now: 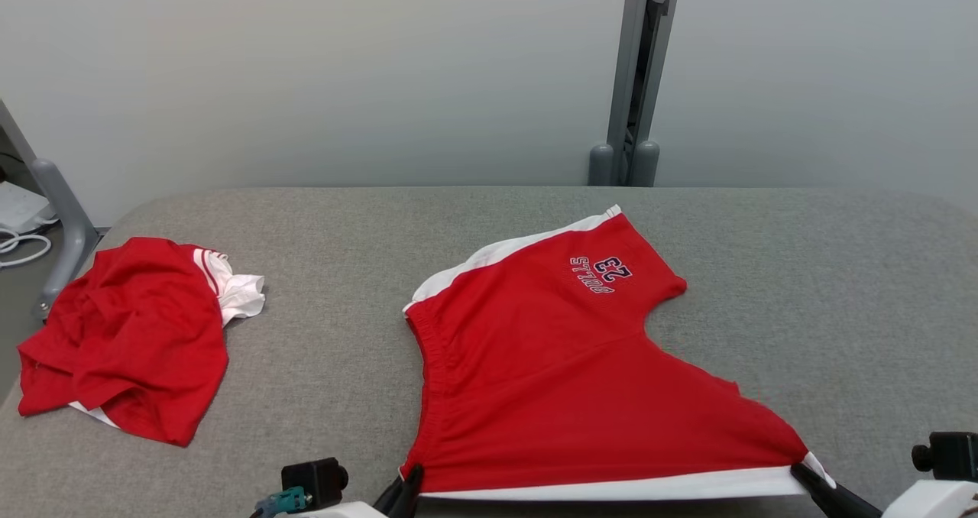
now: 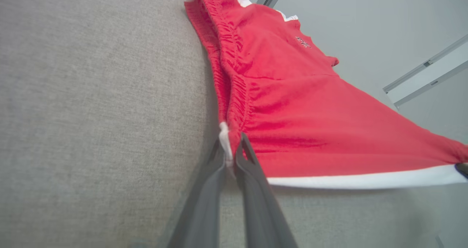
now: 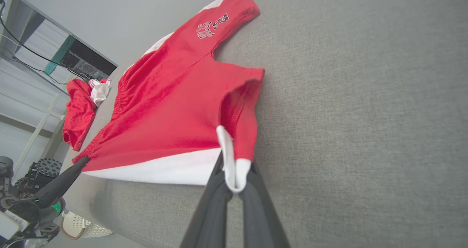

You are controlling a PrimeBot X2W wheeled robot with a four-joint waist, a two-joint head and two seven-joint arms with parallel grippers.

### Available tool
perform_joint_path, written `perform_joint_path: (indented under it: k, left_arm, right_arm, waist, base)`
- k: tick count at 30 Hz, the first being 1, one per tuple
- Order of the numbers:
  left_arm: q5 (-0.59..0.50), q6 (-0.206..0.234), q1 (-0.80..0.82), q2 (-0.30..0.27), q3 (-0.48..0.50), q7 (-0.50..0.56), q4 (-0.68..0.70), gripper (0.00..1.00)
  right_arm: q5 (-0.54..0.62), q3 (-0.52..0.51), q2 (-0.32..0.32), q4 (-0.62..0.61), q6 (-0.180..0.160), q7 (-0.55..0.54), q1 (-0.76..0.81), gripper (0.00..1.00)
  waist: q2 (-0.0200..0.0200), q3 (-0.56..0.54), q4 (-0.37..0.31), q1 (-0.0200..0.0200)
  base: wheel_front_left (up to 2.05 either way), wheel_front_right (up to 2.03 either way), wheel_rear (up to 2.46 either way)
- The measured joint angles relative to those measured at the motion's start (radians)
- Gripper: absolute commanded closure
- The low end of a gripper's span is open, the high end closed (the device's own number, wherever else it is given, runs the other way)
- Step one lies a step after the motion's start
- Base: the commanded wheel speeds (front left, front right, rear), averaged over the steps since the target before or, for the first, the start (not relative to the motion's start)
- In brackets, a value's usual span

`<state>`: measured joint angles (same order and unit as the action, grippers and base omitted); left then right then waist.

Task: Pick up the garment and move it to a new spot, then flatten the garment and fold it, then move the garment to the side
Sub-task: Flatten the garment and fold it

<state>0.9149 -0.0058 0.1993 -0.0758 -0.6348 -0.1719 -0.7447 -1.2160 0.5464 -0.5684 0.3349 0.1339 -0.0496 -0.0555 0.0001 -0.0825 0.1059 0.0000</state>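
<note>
A crumpled red-and-white heap (image 1: 126,335) lies at the far left of the grey surface (image 1: 344,220), well apart from the work; the left hand (image 1: 409,484) is clamped on the waistband corner of the red shorts (image 1: 565,365), which lie spread right of centre; the right hand (image 1: 802,472) is clamped on the white hem corner; I judge the near edge is stretched taut between them so the cloth flattens out; both hands are cut off at the head view's bottom edge; the lettering beside the 23 is hard to read; whether the near edge touches the surface I cannot tell.
</note>
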Motion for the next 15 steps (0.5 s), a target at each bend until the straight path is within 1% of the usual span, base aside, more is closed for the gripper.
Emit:
perform_joint_path:
  k: [3,5,8,10,15]
  left_arm:
    - [0.033,0.013,-0.056,-0.017,0.007,0.05,0.093,1.0]
    - [0.044,0.013,-0.097,-0.035,-0.013,0.101,0.164,1.0]
    - [0.05,0.046,-0.135,-0.075,-0.012,0.142,0.26,1.0]
    - [0.071,0.067,-0.156,-0.083,-0.004,0.167,0.32,1.0]
    - [0.135,0.097,-0.169,-0.101,0.012,0.269,0.482,1.0]
  right_arm:
    - [-0.003,-0.02,-0.016,-0.038,0.0,-0.036,0.041,1.0]
    - [-0.014,-0.034,-0.025,-0.06,-0.002,-0.068,0.07,1.0]
    - [-0.002,-0.059,-0.037,-0.087,-0.002,-0.093,0.097,1.0]
    - [0.019,-0.083,-0.038,-0.101,-0.002,-0.098,0.102,1.0]
    - [0.063,-0.163,-0.025,-0.145,-0.003,-0.13,0.069,1.0]
  waist:
    - [0.0,0.002,0.001,0.0]
    - [0.0,0.004,0.001,0.0]
    - [0.0,0.011,0.002,0.0]
    - [0.0,0.019,0.002,0.0]
    - [0.0,0.055,0.002,0.0]
  base:
    - [0.0,0.0,0.0]
    - [0.0,0.0,0.0]
    - [0.0,0.0,0.0]
    - [0.0,0.0,0.0]
    - [0.0,0.0,0.0]
